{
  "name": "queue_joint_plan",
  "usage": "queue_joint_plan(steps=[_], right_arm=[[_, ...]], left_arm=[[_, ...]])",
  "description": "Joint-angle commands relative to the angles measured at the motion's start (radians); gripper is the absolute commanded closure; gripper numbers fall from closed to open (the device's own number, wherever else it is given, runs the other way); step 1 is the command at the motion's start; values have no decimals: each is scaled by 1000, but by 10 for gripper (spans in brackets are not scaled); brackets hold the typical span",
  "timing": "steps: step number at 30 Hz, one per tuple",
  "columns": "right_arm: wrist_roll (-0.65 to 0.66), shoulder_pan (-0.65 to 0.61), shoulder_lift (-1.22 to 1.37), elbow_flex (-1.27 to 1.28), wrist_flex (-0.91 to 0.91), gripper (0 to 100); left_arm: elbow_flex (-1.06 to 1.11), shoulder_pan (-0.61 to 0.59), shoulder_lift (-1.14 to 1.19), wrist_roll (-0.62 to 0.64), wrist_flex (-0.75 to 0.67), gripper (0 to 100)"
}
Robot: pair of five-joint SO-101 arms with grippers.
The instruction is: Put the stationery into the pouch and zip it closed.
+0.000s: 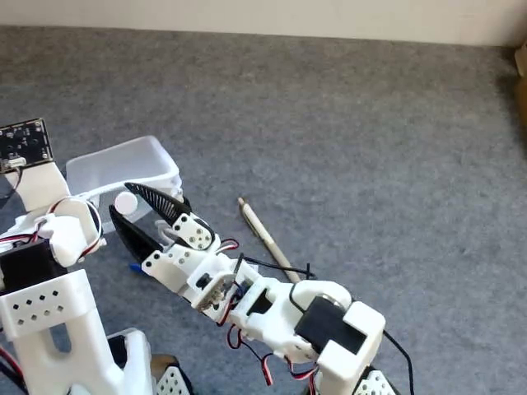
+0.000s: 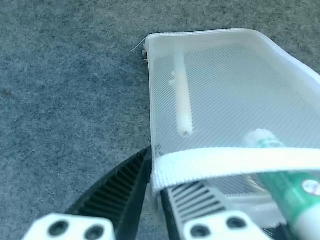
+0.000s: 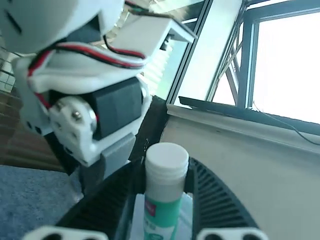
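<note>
A grey carpet [image 1: 370, 123] covers the work surface, with a pale wall strip [image 1: 329, 16] along its far edge. In the right wrist view, a bright window [image 3: 285, 65] in a dark frame [image 3: 200, 55] sits above a cream ledge [image 3: 240, 155], where a thin cable [image 3: 295, 131] trails.

Looks like you're in an office or a room at home: grey carpeted surface [image 1: 370, 123], big dark-framed window [image 3: 285, 60], pale wall [image 3: 235, 165].

Mesh pouch [image 2: 235, 100] edge between fingers [image 2: 115, 196]; white pen [image 2: 181, 95] inside; green tube [image 2: 289, 192] at mouth
</note>
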Motion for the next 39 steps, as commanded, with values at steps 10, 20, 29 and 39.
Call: queue_joint_plan(steps=[10, 20, 29, 39], right_arm=[[15, -10, -76, 39, 38, 892], [37, -10, -79, 39, 116, 797], [38, -5, -79, 39, 111, 797], [38, -12, -81, 39, 111, 827]], left_arm=[[-15, 16, -2, -8, -20, 993], [-15, 16, -2, -9, -20, 993], [-15, 16, -2, -9, -20, 993], [-8, -27, -2, -9, -21, 993]])
